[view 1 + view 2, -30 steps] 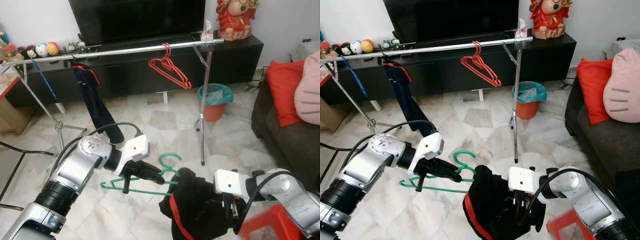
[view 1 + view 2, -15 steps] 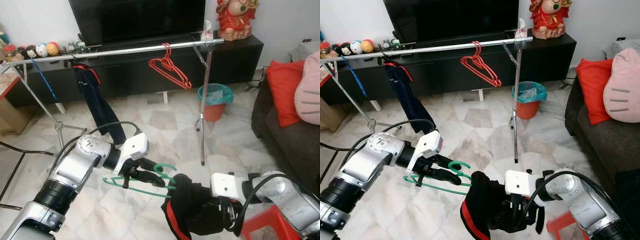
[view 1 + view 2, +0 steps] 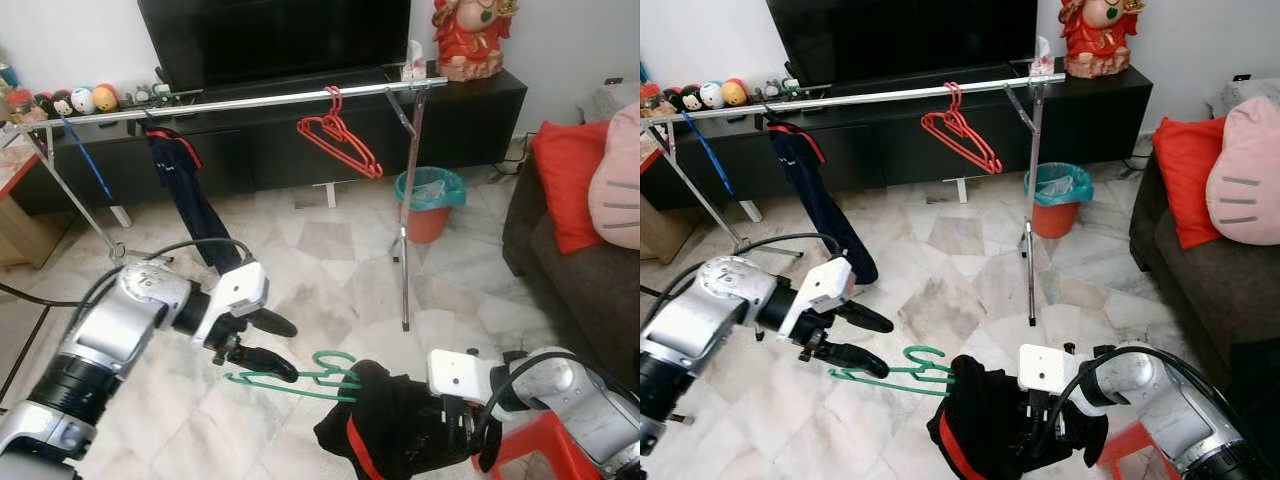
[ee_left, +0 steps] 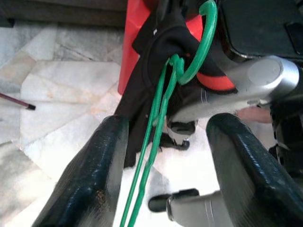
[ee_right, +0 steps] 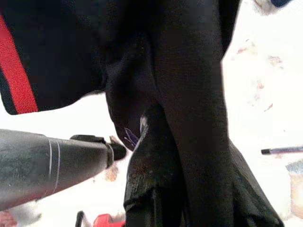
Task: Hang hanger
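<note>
A green hanger (image 3: 285, 381) lies nearly flat just above the floor, its right end tucked into a black garment with a red stripe (image 3: 392, 432). My left gripper (image 3: 277, 346) is open at the hanger's left end. In the left wrist view the hanger's wire (image 4: 156, 124) runs between the spread fingers (image 4: 90, 184). My right gripper is buried in the garment (image 5: 189, 94), shut on the cloth, low at the front right. The silver clothes rail (image 3: 260, 101) stands beyond, with red hangers (image 3: 340, 136) and a dark garment (image 3: 190, 202) on it.
A blue stick (image 3: 88, 158) hangs at the rail's left end. The rail's upright leg (image 3: 408, 230) stands just behind the garment. A teal bin (image 3: 430, 202) is behind it. A dark sofa with a red cushion (image 3: 568, 190) is on the right, and a red stool (image 3: 535, 452) at the front right.
My left gripper has opened and drawn back to the left. The green hanger has sunk lower and now stays caught in the black garment, which has also dropped a little.
</note>
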### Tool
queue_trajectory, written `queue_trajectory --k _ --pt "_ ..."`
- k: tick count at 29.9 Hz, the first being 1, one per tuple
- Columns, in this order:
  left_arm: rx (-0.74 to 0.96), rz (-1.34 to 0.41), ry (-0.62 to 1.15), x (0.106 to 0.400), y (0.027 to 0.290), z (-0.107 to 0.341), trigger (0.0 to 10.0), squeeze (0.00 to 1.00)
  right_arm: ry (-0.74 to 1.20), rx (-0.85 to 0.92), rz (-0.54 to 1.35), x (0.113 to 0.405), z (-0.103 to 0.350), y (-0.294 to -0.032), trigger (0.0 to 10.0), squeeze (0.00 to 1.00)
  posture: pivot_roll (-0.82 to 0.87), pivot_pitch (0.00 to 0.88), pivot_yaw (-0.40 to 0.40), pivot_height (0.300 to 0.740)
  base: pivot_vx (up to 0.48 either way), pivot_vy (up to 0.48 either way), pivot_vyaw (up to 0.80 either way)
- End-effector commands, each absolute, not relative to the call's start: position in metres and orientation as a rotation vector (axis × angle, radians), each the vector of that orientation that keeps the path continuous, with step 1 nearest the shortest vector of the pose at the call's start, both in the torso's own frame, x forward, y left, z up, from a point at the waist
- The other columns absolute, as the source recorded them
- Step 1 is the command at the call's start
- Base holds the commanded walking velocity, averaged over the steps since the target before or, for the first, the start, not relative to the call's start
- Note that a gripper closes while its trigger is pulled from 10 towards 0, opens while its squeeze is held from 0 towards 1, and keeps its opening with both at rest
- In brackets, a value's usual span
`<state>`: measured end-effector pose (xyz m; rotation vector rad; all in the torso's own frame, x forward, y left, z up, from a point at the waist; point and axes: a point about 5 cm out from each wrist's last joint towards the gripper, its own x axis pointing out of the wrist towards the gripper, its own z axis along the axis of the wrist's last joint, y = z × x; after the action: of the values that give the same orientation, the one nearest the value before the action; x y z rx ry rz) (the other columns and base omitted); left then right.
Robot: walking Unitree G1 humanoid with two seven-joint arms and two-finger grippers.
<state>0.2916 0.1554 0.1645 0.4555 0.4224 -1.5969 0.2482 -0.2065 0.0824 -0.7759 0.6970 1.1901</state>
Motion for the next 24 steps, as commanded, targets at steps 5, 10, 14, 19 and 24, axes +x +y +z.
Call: queue_trajectory --k 5,10,14,19,24 --pt "0.507 -1.559 0.473 0.29 0.177 0.168 10.0 1.0 0.753 -0.819 1.149 0.248 0.076 -0.217 0.0 0.0 -0.06 0.0 0.136 0.74 0.0 0.0 0.0" --pt "0.5 -1.518 0.524 0.283 0.196 0.168 10.0 1.0 0.8 -0.84 1.097 0.248 0.072 -0.227 0.0 0.0 -0.05 0.0 0.132 0.74 0.0 0.0 0.0" --pt "0.491 -1.439 0.532 0.284 0.209 0.168 10.0 1.0 0.822 -0.87 1.012 0.255 0.069 -0.233 0.0 0.0 -0.04 0.0 0.129 0.74 0.0 0.0 0.0" --pt "0.515 -1.256 0.451 0.297 0.211 0.165 10.0 0.95 0.761 -0.874 0.842 0.273 0.074 -0.238 1.5 0.0 -0.03 0.0 0.127 0.74 0.0 0.0 0.0" --pt "0.49 -0.956 0.33 0.317 0.214 0.154 10.0 0.0 0.633 -0.774 0.558 0.297 0.087 -0.24 10.0 0.0 -0.04 0.0 0.121 0.74 0.0 0.0 0.0"
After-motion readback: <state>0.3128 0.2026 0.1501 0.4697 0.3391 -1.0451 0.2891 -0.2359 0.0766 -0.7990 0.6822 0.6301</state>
